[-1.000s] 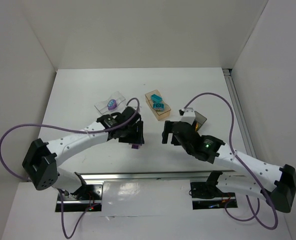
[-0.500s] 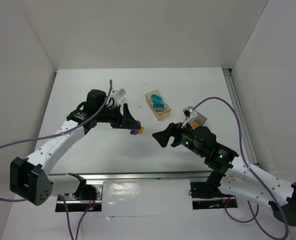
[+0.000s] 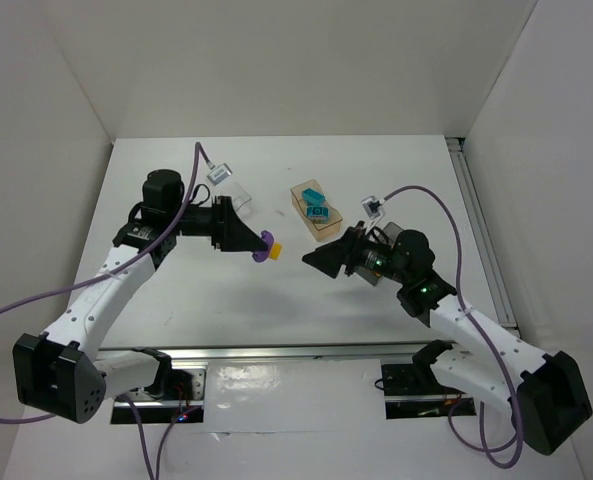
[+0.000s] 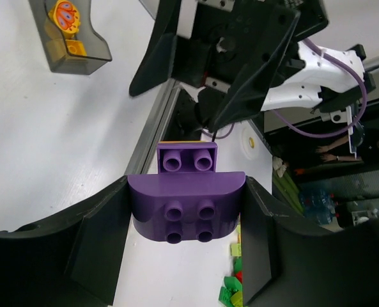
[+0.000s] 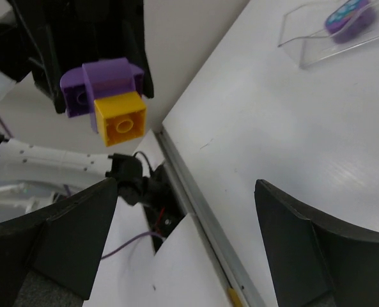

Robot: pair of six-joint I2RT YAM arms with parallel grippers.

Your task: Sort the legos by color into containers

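My left gripper (image 3: 263,247) is shut on a purple lego (image 3: 267,245) and holds it above the table. In the left wrist view the purple lego (image 4: 186,204) fills the gap between the fingers (image 4: 100,243). An orange-yellow lego (image 5: 120,118) is stuck to the purple one (image 5: 100,83). My right gripper (image 3: 314,261) is open and empty, facing the held legos a short way to their right. The tan-orange box (image 3: 316,213) holds teal legos (image 3: 314,203). The clear box (image 5: 330,32) holds a purple piece (image 5: 349,16). The dark grey box (image 4: 71,38) holds an orange-yellow lego (image 4: 74,48).
The clear box (image 3: 239,193) lies just behind my left arm. A metal rail (image 3: 296,352) runs along the table's near edge. White walls close in the back and sides. Loose green and red bricks (image 4: 234,288) lie beyond the table edge.
My left gripper has lifted the joined purple and orange-yellow legos off the table and turned them rightward. My right gripper has swung round to face them.
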